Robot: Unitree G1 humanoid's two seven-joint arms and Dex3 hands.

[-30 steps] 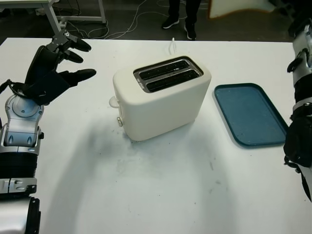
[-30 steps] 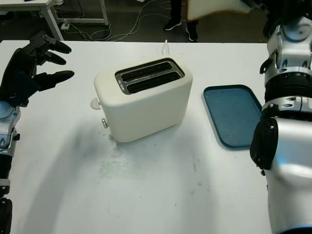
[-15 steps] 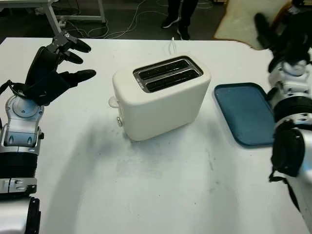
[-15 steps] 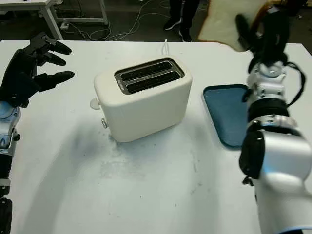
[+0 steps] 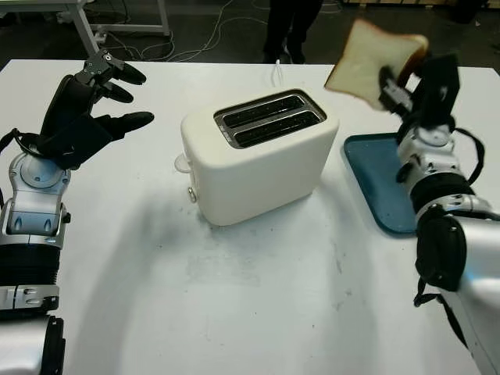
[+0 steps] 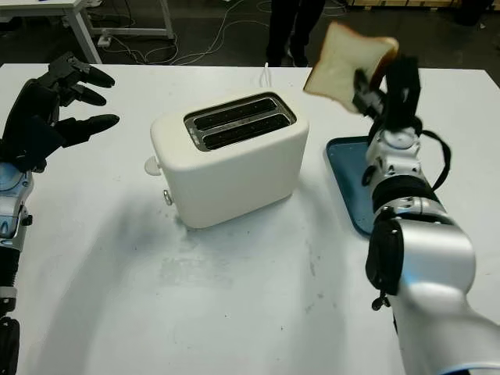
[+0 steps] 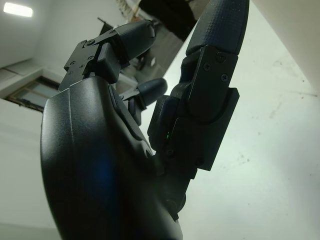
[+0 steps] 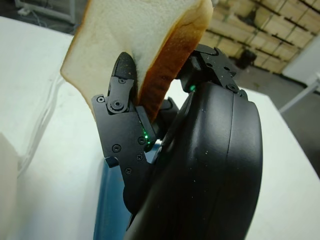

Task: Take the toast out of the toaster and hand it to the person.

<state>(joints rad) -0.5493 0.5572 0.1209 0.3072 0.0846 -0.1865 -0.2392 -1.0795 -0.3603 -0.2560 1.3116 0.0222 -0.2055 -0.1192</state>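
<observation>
Near bench [image 5: 258,312]: bare white surface w/ faint scuffs, wide room in front of toaster [image 5: 258,156]. Toaster mid-bench, both slots showing no bread. Blue tray [image 5: 383,183] just right of it, near bench's right edge. Right robot hand [image 5: 418,86] raised above tray, clamped on toast [image 5: 371,66], slice tilted, held in air. Left robot hand [image 5: 82,109] released, raised at bench's left side, well apart from toaster. Far: person's legs [image 5: 291,23] beyond far edge.

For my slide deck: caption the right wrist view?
Right robot hand gripping a toast slice above the blue tray.
</observation>
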